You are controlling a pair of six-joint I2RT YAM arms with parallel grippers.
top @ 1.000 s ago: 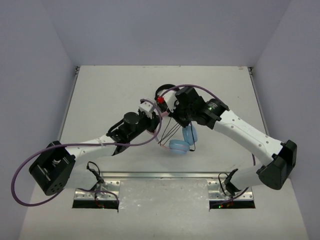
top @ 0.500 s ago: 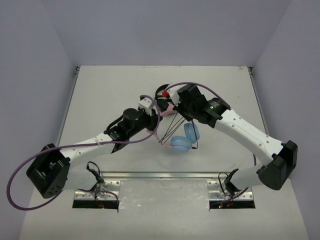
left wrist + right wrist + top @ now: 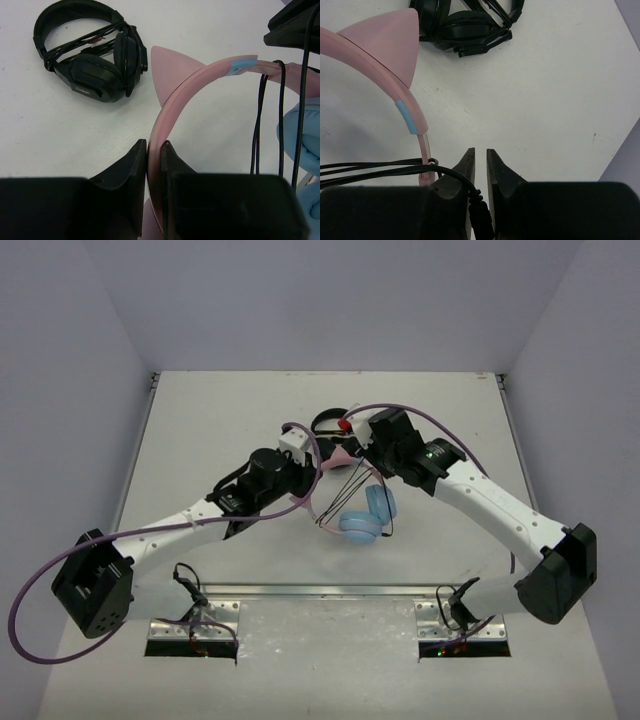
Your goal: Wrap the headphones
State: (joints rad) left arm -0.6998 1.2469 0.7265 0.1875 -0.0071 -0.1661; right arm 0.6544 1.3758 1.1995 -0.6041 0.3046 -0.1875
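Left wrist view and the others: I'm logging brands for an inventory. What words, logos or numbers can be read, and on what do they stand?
Only one small word can be partly read, in the left wrist view.
A small pale word on an earcup of the all-black over-ear headphones: it seems to start with "Ca", the rest too small and blurred to read.
The pink-banded headphones with light blue earcups: no lettering visible.

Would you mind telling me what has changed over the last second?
The right fingers, pinching the cable, drew right and farther away; the left fingers hardly moved, still clamping the pink headband. The black headphones stayed put.
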